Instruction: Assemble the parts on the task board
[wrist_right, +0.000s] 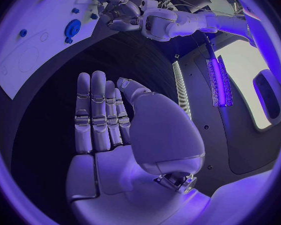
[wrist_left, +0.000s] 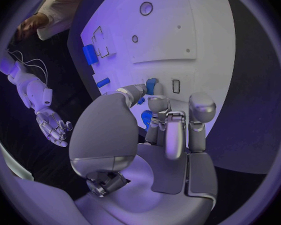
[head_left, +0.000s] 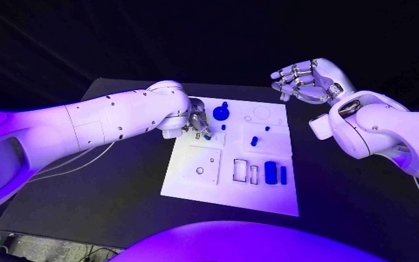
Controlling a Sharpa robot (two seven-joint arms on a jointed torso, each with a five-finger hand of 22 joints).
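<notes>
The left robot hand [head_left: 194, 123] pinches a small blue part [wrist_left: 152, 86] over the task board [head_left: 209, 186]. The right robot hand [head_left: 304, 81] hovers beside it, fingers apart, holding nothing.

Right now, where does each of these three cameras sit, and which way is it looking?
Head view: on the robot's head, looking down at the task board; both arms enter.
Left wrist view: behind the left hand, facing the board's blue parts.
Right wrist view: behind the right hand, raised beside the table.
Shared: all three show the board, and the right wrist view also catches the left hand.
</notes>
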